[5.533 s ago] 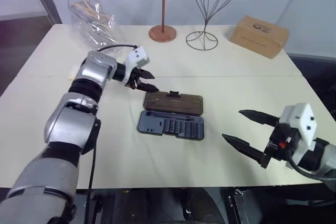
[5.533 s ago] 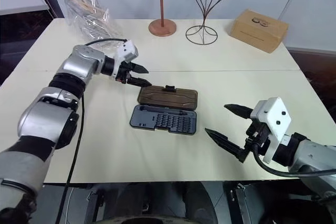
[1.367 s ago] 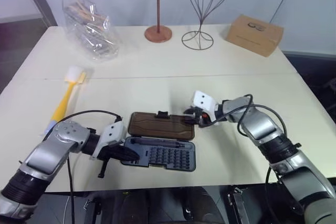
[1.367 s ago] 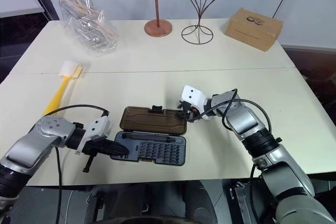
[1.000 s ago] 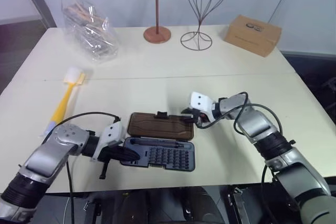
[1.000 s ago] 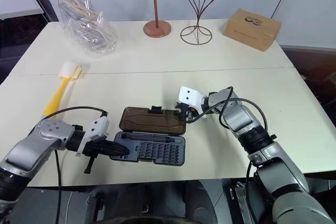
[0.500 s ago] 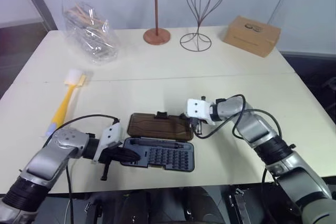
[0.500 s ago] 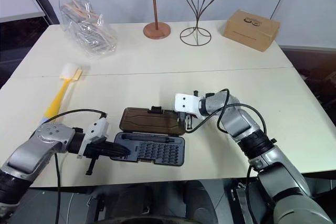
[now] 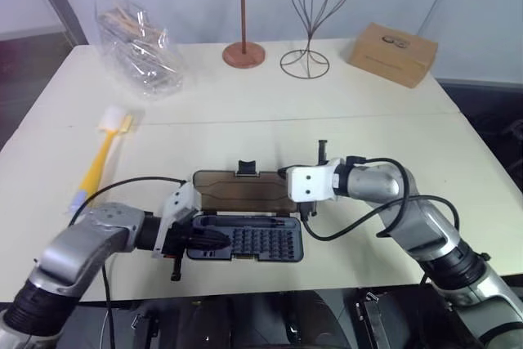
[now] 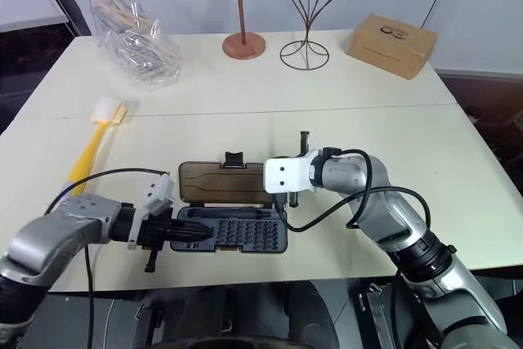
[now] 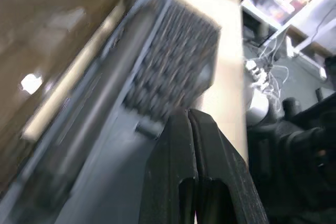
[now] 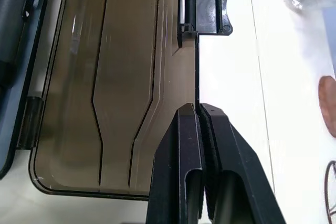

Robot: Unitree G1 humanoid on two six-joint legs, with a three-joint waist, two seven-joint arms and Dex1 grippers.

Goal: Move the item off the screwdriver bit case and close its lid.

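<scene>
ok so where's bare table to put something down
Bare: the right side of the table, in front of the cardboard box, and the strip between the brush and the bit case. Crowded: around the case, with both grippers beside it.

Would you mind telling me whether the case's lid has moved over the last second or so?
Yes. The lid has tilted up off the table, its latch edge now raised, pinched by the shut right claw; the tray stays flat.

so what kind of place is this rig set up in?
Probably a lab or test room: a plain cream table against a bare wall, staged props such as a wire stand and cardboard box, loose cables underneath.
</scene>
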